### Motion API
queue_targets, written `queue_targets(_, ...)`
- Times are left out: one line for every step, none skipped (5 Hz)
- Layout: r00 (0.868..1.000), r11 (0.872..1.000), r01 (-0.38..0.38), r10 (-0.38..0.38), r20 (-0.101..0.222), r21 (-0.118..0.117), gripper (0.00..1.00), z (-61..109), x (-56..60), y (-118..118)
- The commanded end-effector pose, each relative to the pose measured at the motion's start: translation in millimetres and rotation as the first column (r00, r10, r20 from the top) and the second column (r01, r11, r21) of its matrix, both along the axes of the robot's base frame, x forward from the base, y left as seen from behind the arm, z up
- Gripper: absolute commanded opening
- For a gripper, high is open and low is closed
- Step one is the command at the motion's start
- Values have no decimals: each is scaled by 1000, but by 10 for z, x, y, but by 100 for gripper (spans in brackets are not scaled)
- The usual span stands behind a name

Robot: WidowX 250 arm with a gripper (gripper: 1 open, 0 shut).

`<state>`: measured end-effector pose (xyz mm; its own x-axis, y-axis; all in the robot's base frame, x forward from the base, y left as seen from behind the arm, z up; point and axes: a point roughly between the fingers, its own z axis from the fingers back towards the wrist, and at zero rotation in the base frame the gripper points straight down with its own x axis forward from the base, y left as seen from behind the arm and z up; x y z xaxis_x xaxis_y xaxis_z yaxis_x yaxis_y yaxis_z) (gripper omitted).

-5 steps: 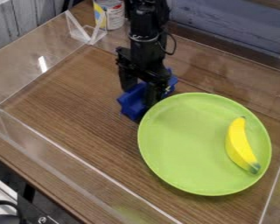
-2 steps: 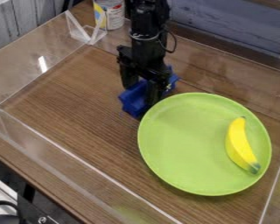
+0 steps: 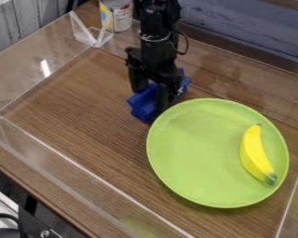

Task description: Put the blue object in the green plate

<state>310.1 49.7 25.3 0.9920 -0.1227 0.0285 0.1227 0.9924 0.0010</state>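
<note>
Over the blue block point(image 3: 144, 104) near the frame's centre, gripper point(image 3: 156, 84); can't tell how far open or whether gripping. Just beside, the green plate point(image 3: 201, 160), lower right, banana point(image 3: 255, 154) on top

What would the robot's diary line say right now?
Claw: over blue block | block: beside green plate | banana: on plate

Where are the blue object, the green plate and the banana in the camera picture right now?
Blue object point(image 3: 142, 104), camera view, its lower left part, beside the gripper.
Green plate point(image 3: 201, 149), camera view, bare surface left of the banana.
Banana point(image 3: 253, 151), camera view, middle of its body.
</note>
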Motion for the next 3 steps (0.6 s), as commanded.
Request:
queue_targets(998, 999, -30, 30, -55, -10, 0, -251, -67, 54)
queue_targets(998, 999, -35, 34, -59, -12, 0, -286, -58, 58)
queue_targets(997, 999, -39, 38, -64, -13, 0, -329, -49, 67)
